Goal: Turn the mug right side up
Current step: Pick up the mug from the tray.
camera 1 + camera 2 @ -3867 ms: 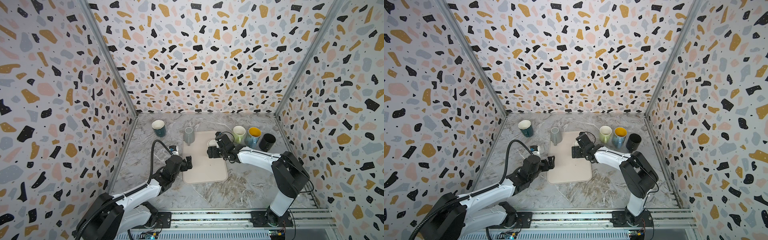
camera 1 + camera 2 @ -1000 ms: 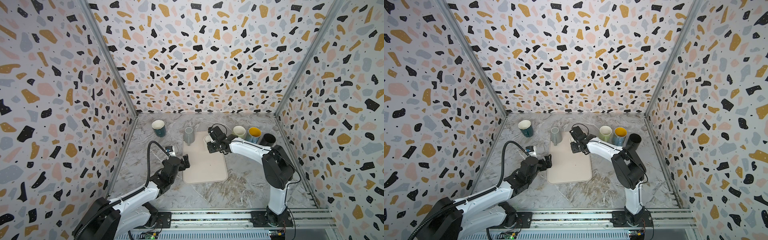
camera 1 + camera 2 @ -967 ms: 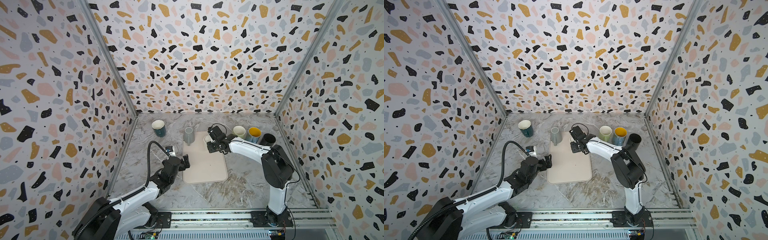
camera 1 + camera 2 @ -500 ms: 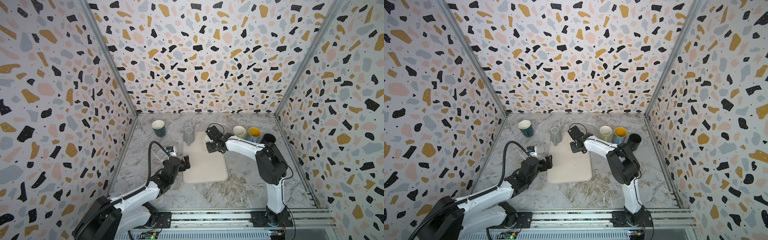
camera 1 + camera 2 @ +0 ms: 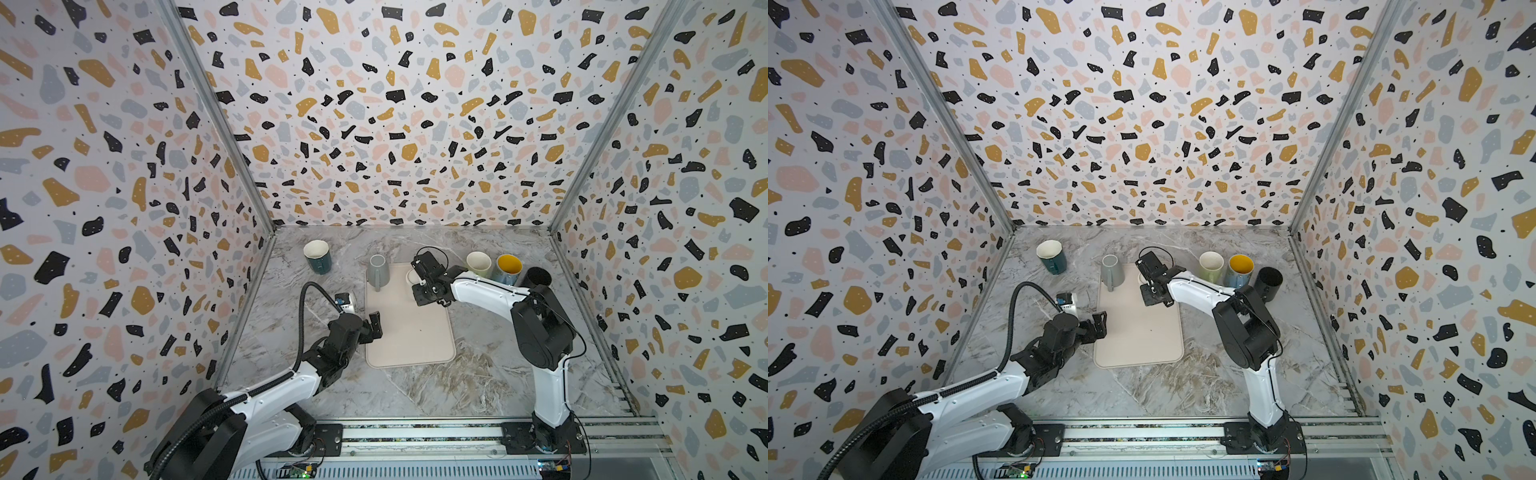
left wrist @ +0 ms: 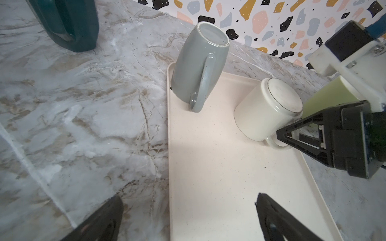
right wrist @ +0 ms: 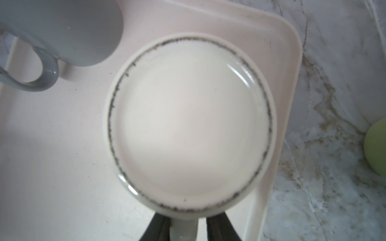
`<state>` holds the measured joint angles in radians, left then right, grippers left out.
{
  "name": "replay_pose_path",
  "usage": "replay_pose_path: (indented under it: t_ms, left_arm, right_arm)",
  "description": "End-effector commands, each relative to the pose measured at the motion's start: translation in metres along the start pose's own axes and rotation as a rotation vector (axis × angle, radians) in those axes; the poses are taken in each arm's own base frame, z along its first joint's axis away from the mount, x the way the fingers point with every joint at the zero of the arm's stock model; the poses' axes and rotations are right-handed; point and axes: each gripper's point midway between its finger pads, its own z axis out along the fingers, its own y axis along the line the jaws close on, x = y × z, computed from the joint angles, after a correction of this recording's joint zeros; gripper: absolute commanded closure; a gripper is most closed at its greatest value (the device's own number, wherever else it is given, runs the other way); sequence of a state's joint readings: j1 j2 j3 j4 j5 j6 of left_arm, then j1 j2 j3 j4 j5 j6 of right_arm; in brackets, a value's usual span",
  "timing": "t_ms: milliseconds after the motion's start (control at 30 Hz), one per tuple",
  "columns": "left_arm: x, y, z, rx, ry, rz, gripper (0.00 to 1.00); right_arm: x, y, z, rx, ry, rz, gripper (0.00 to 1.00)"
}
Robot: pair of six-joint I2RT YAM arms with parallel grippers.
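Note:
A white mug [image 5: 412,275] [image 5: 1143,279] stands upside down at the far end of the beige tray [image 5: 411,340], its base ring facing up in the right wrist view [image 7: 188,125]. My right gripper [image 5: 417,286] [image 7: 189,226] reaches in low from the right. Its jaws straddle the mug's handle [image 7: 183,229]: one finger touches it and a thin gap shows at the other. The left wrist view shows that fingertip at the handle [image 6: 271,141]. My left gripper [image 5: 376,326] [image 6: 189,197] stands wide open at the tray's left edge, holding nothing.
A grey mug [image 5: 378,270] [image 6: 198,68] also stands upside down on the tray's far left corner, close to the white one. A teal mug [image 5: 318,257] stands upright at the back left. Green [image 5: 478,264], yellow-lined [image 5: 508,268] and black [image 5: 538,278] mugs line the back right.
My right gripper has slid left and a little farther back onto the white mug's handle, and its jaws have narrowed around it. The left arm has barely moved.

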<state>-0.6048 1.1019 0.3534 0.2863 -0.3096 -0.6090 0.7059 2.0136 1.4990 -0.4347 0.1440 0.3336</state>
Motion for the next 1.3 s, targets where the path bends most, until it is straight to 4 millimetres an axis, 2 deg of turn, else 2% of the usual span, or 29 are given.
replay_pose_path:
  t_ms: [0, 567, 733, 1267]
  left_arm:
    - [-0.005, -0.003, 0.000, 0.018, -0.019, 0.003, 0.00]
    - [-0.002, -0.003, 0.002, 0.016, -0.010, 0.001, 0.00]
    - [-0.001, -0.003, 0.003, 0.014, -0.005, 0.001, 0.00]
    - [0.000, -0.003, 0.004, 0.010, 0.002, -0.001, 0.00]
  right_arm:
    - [-0.009, -0.003, -0.007, 0.011, -0.014, 0.008, 0.72]
    - [-0.009, -0.011, -0.003, 0.073, 0.010, -0.004, 0.77]
    - [-0.009, -0.012, 0.000, 0.078, 0.017, -0.010, 0.87]
    - [-0.004, -0.016, -0.004, 0.092, 0.029, -0.011, 0.91]
